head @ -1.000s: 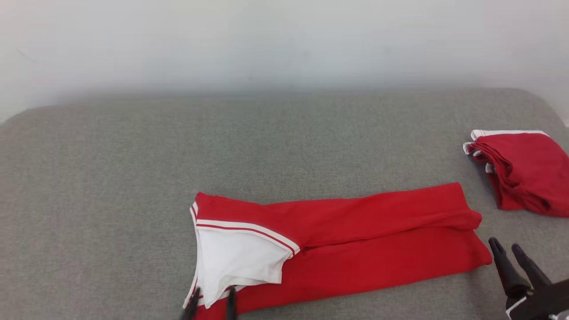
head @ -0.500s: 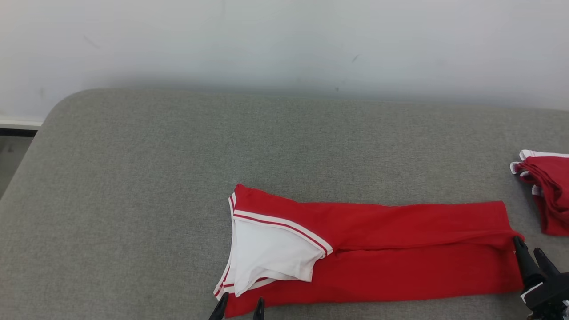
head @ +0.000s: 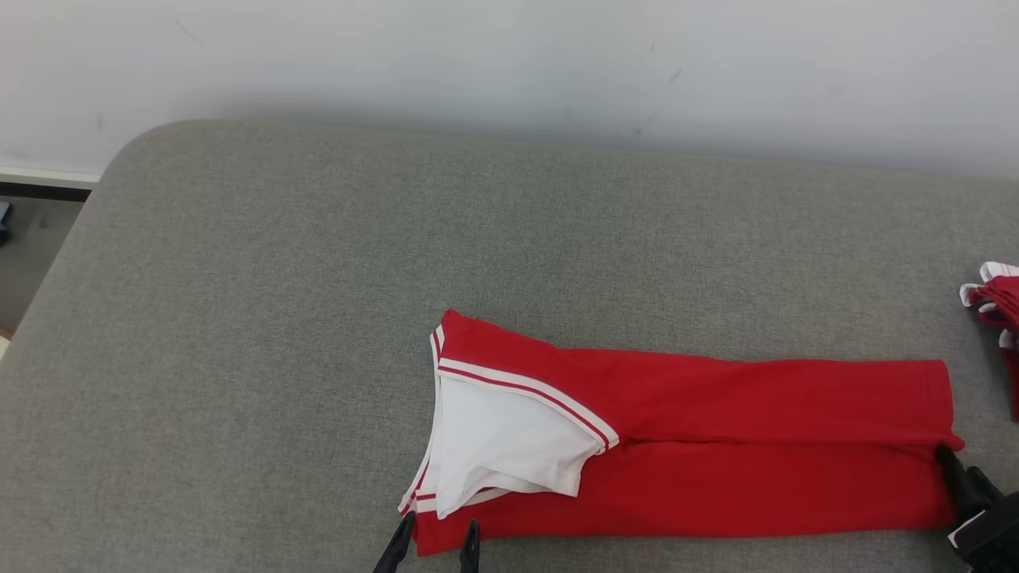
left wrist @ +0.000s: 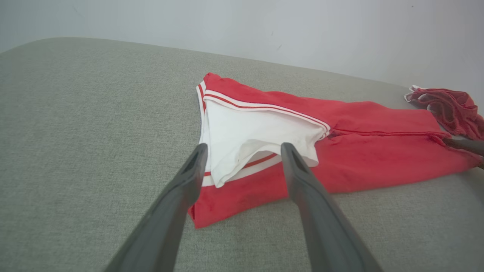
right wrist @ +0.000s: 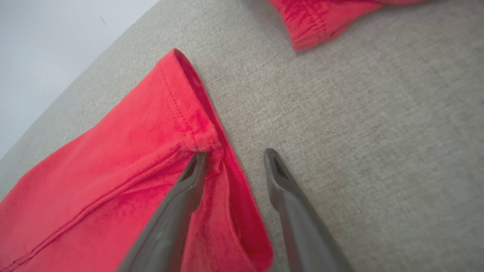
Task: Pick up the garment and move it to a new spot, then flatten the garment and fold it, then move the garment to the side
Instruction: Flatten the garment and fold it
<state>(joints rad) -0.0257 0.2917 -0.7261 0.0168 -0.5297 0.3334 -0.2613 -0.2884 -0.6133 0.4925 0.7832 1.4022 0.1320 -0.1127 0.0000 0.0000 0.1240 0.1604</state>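
The garment (head: 756, 446) is red with a white, red-striped panel, and lies folded in a long strip on the grey padded surface (head: 263, 318). My left gripper (head: 434, 545) is open at the strip's near left corner. In the left wrist view its fingers (left wrist: 189, 177) straddle the white panel's lower edge of the garment (left wrist: 378, 151), just above the cloth. My right gripper (head: 961, 468) is open at the strip's right end. In the right wrist view the right gripper (right wrist: 235, 155) has one finger on the garment's (right wrist: 113, 158) hem fold and the other over bare grey fabric.
A second pile of red and white cloth (head: 999, 310) lies at the far right, close to my right gripper, and appears as the pile (right wrist: 314, 19) in the right wrist view. The padded surface ends at a rounded left edge (head: 48, 263) above the floor. A white wall stands behind.
The head camera has turned, shifting the whole picture rightward. My right gripper has come up to the garment's right end, and its jaws have narrowed a little. The left gripper stays at the near left corner.
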